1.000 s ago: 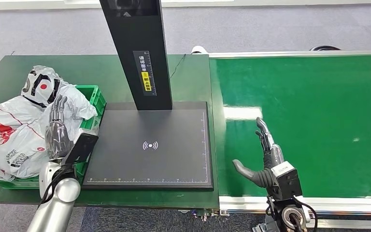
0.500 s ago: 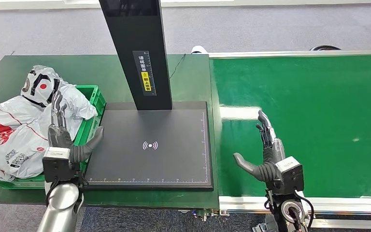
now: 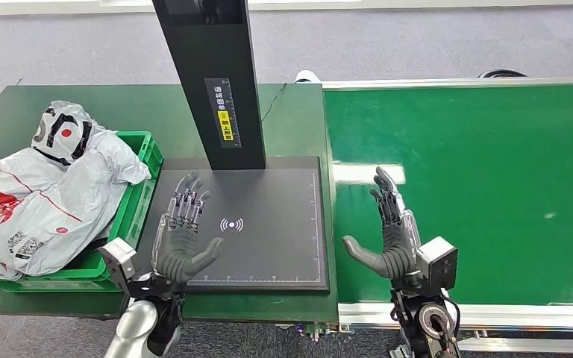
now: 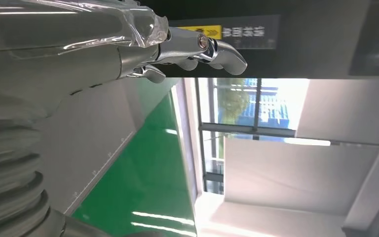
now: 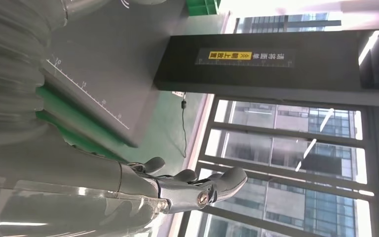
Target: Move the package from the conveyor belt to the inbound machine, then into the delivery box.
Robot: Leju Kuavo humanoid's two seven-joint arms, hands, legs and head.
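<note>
The conveyor belt [image 3: 477, 194], a broad green band with a bright glare on it, runs out to the right of the right robot hand [image 3: 389, 239] and beyond it; that hand hovers over the belt's near left part, by the edge beside the machine. The dark green table [image 3: 119, 112] spreads ahead of and to the left of the left robot hand [image 3: 183, 239] and carries the machine and the box. The inbound machine's flat black scanning plate [image 3: 268, 194] lies between the two hands, with the left one above its near left part; a white signal mark [image 3: 232, 224] sits on the plate just to the right of that hand's fingers. The machine's black post [image 3: 209, 74] rises from the far edge of the plate, ahead of both hands, with a yellow and white label [image 3: 224, 112] on its face. The green delivery box [image 3: 130, 201] stands just to the left of the left hand. Packages [image 3: 37, 194] in grey-white plastic bags with red and black print fill it and spill over its far and left sides, well apart from either hand. The left robot hand is wide, fingers spread and pointing forward, holding nothing. The right robot hand is likewise wide, fingers up and thumb out to the left, holding nothing.
</note>
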